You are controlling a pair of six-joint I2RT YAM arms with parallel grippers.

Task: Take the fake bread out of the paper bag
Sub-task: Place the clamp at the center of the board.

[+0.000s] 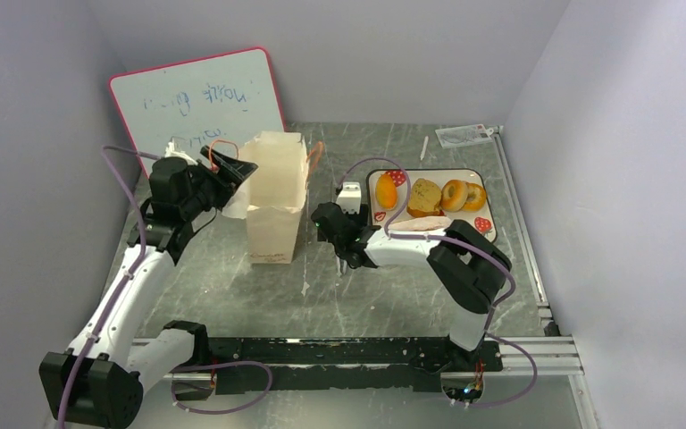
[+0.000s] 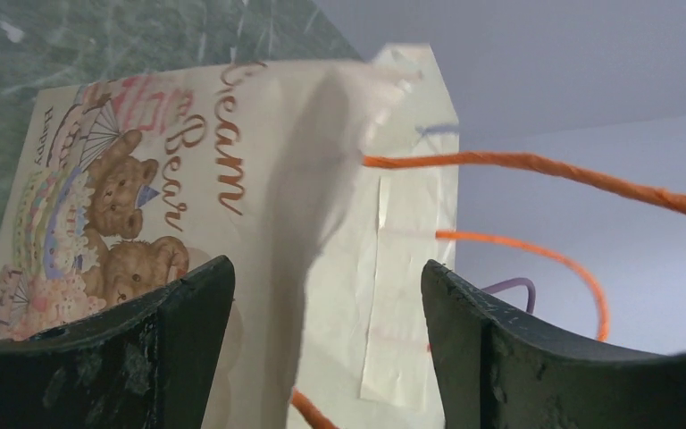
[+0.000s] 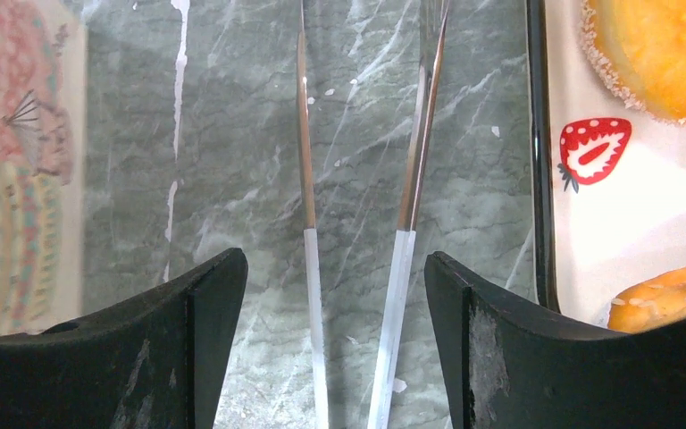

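The paper bag [image 1: 276, 192] stands upright and open-topped at centre left, and its inside is hidden. In the left wrist view its bear print [image 2: 116, 214] and orange cord handle [image 2: 536, 165] show. My left gripper [image 1: 235, 170] is open at the bag's left rim, and in its wrist view [image 2: 326, 295] a paper fold lies loose between the jaws. The fake bread lies on the tray [image 1: 429, 172]: an orange roll [image 1: 386, 190], a loaf chunk [image 1: 424, 197], bagels [image 1: 463, 195] and a baguette [image 1: 422, 224]. My right gripper [image 1: 332, 216] is open and empty between bag and tray.
A pink-framed whiteboard [image 1: 201, 103] leans behind the bag. In the right wrist view two thin sticks [image 3: 308, 179] run over the table between the jaws, with the tray [image 3: 625, 214] and roll [image 3: 661, 54] on the right. A small packet [image 1: 464, 134] lies at the back right.
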